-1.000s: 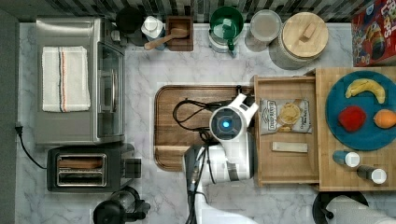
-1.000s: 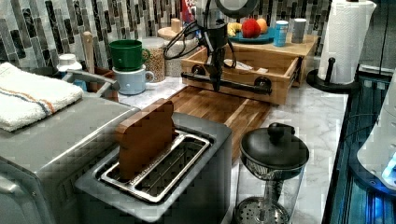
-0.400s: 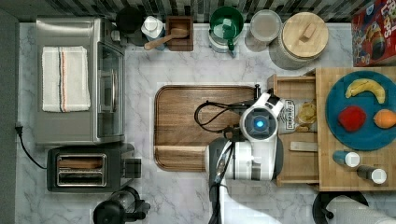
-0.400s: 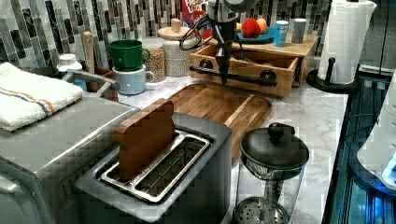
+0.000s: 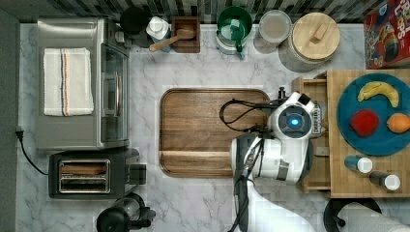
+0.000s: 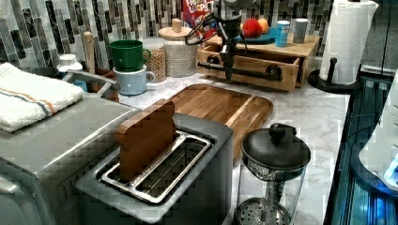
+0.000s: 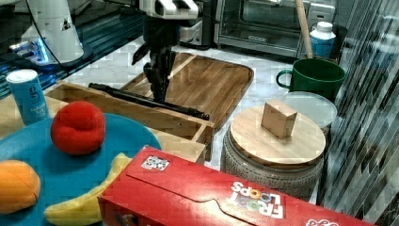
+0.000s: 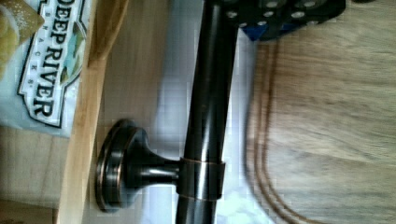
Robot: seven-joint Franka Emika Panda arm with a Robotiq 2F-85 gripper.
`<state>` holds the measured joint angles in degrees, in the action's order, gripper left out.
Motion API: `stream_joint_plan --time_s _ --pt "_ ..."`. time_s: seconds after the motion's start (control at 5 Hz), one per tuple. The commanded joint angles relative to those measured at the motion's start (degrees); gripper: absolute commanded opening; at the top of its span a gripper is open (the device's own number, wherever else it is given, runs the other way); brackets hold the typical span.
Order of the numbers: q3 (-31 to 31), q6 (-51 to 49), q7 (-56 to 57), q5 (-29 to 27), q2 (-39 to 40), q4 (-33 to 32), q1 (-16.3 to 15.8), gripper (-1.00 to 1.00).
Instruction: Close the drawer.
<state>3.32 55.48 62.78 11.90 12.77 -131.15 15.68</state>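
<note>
Right view: jaws (image 7: pixel 159 92) point straight down at the black bar handle (image 7: pixel 146 100) on the drawer (image 7: pixel 141 115) front, touching or just beside it; can't tell if they're spread or pressed together. Drawer sits partly open under the butcher-block top (image 5: pixel 348 181) at the desk's (image 5: pixel 203 67) edge, chip bag (image 8: pixel 39 65) inside. Cutting board (image 5: pixel 208 130) lies just beside the handle.

The arm (image 5: pixel 275 154) hides most of the drawer (image 5: pixel 309 87) in the top view.
</note>
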Motion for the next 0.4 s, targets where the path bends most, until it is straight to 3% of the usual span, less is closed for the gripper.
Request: stream_joint_plan --time_s 0.2,0.4 --pt "4.55 -0.63 10.96 1.19 0.70 11.36 9.53 -1.00" --pt "5.94 -0.43 12.48 1.38 2.10 14.03 9.94 -1.00"
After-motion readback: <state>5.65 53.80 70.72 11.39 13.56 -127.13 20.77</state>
